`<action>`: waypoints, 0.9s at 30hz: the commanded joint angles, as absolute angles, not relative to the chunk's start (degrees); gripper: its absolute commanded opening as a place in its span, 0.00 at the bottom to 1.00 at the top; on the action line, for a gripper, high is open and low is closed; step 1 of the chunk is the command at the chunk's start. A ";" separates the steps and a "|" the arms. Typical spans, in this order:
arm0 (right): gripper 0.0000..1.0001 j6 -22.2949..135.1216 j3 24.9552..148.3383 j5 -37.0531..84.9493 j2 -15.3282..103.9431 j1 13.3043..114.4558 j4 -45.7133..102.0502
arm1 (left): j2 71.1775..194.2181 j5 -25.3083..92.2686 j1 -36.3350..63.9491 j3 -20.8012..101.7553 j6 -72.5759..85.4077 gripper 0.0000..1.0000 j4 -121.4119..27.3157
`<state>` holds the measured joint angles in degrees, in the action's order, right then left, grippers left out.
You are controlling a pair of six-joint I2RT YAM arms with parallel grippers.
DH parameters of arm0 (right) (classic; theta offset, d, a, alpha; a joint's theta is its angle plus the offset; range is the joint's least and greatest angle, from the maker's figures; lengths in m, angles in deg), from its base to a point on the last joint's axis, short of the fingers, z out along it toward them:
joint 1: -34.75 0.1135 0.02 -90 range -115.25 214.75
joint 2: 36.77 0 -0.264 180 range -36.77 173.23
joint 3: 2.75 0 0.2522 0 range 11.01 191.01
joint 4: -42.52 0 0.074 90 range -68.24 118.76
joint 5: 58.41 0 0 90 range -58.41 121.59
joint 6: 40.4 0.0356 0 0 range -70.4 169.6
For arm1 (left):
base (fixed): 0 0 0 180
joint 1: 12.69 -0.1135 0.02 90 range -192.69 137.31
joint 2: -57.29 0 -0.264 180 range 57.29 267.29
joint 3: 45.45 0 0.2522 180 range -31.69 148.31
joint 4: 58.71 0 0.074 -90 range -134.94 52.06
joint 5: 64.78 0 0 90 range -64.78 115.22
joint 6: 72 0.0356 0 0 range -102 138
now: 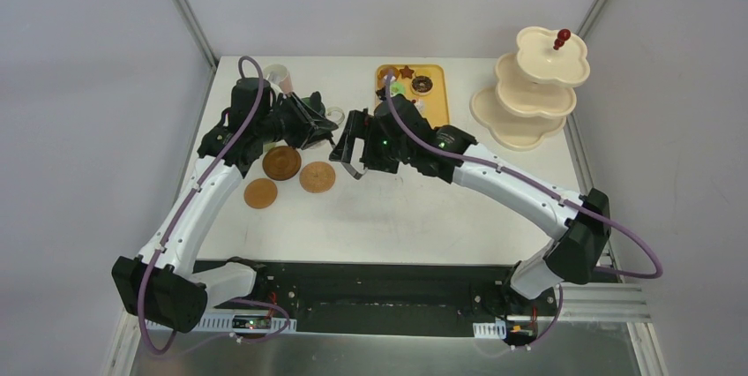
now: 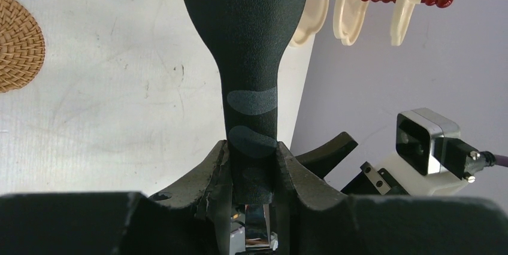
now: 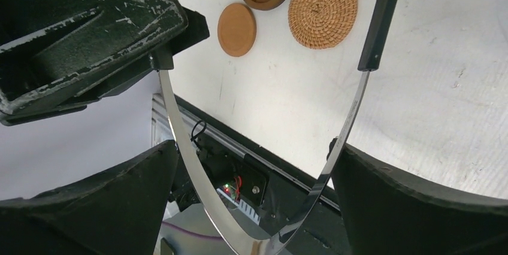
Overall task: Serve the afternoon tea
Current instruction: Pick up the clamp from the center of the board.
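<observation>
Black tongs (image 1: 355, 167) hang between my two grippers above the table. My left gripper (image 1: 310, 126) is shut on one black tong arm (image 2: 245, 39), clamped between both fingers (image 2: 209, 171). My right gripper (image 3: 254, 150) stands open around the tongs' steel bend (image 3: 180, 123), and the strip touches its right finger (image 3: 359, 171). Three round brown coasters (image 1: 281, 162) (image 1: 260, 192) (image 1: 317, 176) lie just in front of the grippers. Behind the left arm a pink mug (image 1: 287, 84) and a pale mug (image 1: 276, 71) are partly hidden. The cream three-tier stand (image 1: 529, 85) with its red knob (image 1: 561, 38) is at the far right.
A yellow tray (image 1: 438, 102) with several small toy pastries (image 1: 422, 84) sits at the back centre, behind the right gripper. Grey walls close in the table on both sides. Another pale mug rim (image 1: 334, 115) shows beside the left gripper.
</observation>
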<state>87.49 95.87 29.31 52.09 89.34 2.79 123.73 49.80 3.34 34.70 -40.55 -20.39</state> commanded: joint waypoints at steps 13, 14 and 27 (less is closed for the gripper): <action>1.00 82.89 97.54 44.98 54.82 92.11 15.06 | 123.50 52.23 3.66 33.99 -43.78 0.00 -21.13; 1.00 83.17 97.46 44.57 54.96 91.86 15.27 | 123.40 52.41 3.66 33.99 -43.59 0.00 -21.15; 1.00 82.51 94.87 34.65 56.01 87.51 18.56 | 123.06 53.77 3.66 33.51 -43.35 0.00 -20.49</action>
